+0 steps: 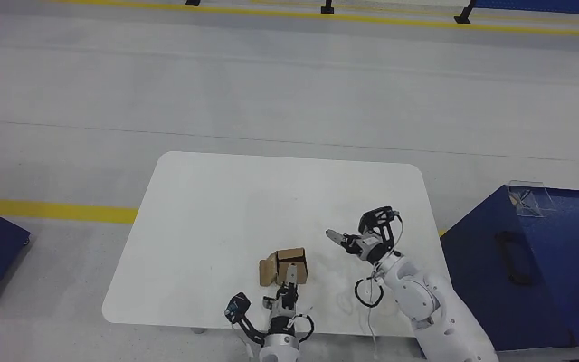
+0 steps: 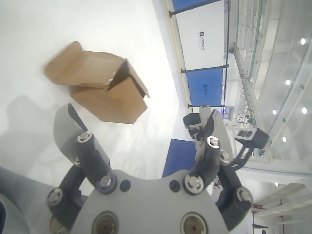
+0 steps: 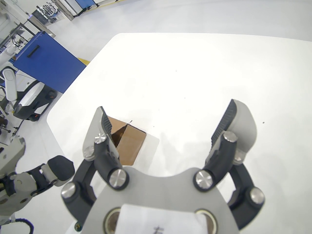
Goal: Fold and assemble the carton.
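Note:
A small brown carton [image 1: 288,263] stands partly formed on the white table [image 1: 271,199], near its front edge. One end gapes open and a loose flap [image 2: 64,62] sticks out to one side. My left gripper [image 1: 288,290] sits at the front edge just short of the carton [image 2: 107,98], open, with nothing between its fingers [image 2: 73,120]. My right gripper [image 1: 336,239] hovers to the right of the carton [image 3: 130,143], also open and empty, its fingers [image 3: 104,127] spread wide above the tabletop.
A blue cabinet [image 1: 516,271] stands close to the table's right side, behind my right arm. The table's back and left parts are bare white surface. A yellow floor line [image 1: 63,212] runs past on the left.

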Controlling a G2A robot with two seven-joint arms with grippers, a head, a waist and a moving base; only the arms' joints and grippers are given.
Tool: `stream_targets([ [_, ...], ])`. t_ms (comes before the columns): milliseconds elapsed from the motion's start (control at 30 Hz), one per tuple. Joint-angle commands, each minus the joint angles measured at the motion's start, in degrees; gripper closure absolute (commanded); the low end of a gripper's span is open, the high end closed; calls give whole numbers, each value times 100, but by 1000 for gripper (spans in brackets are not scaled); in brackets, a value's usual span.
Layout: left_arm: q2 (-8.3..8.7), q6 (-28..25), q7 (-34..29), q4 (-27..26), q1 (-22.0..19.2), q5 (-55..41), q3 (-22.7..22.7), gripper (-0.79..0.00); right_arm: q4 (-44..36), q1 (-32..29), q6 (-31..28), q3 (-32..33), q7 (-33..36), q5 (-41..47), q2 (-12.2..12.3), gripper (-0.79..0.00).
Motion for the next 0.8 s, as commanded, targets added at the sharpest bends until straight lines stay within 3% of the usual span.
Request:
stream_targets([
  [0,-49,-310,138,235,-25,-187,-26,-785,90,69,0,-161,-137,-161,-27,-785],
  [100,-110,-1115,37,535,-103,-656,-150,-785,258,187,90,-453,-358,-416,-88,-785],
  [167,-128,-1751,-454,743,-180,-1147,-272,-785,395,264,189,-687,-516,-725,-132,-785],
  [300,-146,-2904,-447,1105,-234,-1204,-477,-785,615,381,349,-1055,-853,-1060,-224,-785],
  [400,-152,-3449,-432,1216,-171,-1133,-545,-785,711,431,338,-1133,-949,-1083,-258,-785],
  [567,-181,-3254,-433,1197,-126,-962,-535,-785,791,502,195,-1168,-880,-964,-292,-785],
  [633,-197,-2930,-261,1163,-100,-843,-546,-785,813,518,221,-1227,-883,-1003,-312,-785],
  [767,-197,-2930,-261,1163,-100,-843,-546,-785,903,581,458,-1342,-746,-931,-372,-785],
])
